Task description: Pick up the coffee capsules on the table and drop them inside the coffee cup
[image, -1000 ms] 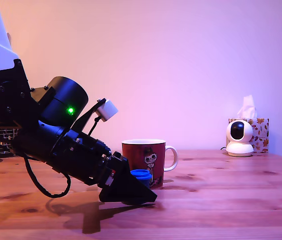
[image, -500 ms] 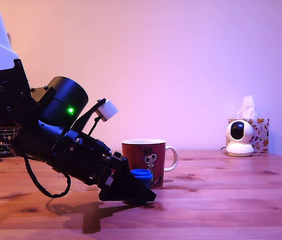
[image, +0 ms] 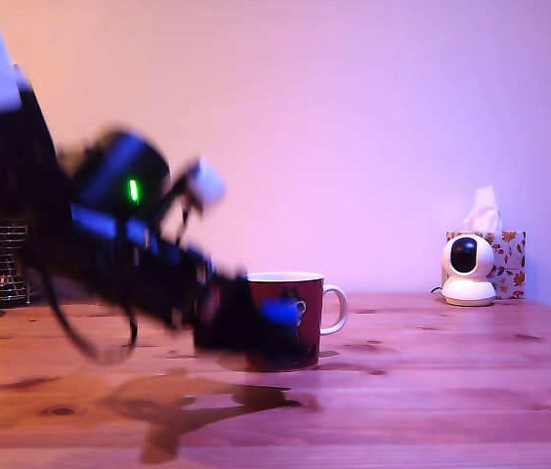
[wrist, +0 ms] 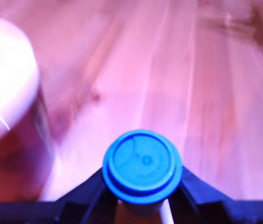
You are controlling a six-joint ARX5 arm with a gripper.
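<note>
1. Capsule [wrist: 142, 163], blue cap up, sits pinched between the gripper [wrist: 142, 198] jaws just under its rim, so it hangs upright for a clean drop.
2. It is clear of the table [image: 432, 391], beside the coffee cup [image: 300, 313] and below the cup's rim (the arm is motion-blurred).
3. A tissue box [image: 505, 259] and small camera [image: 468, 269] stand well beyond the cup.

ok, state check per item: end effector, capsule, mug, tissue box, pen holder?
end effector: shut on the capsule, motion-blurred, off the table
capsule: gripped, upright, blue top facing the wrist camera, not in the mug
mug: upright on the table, handle toward the exterior view's right; contents not visible
tissue box: a tissue sticking up from the top
wire pen holder: upright, contents unclear
</note>
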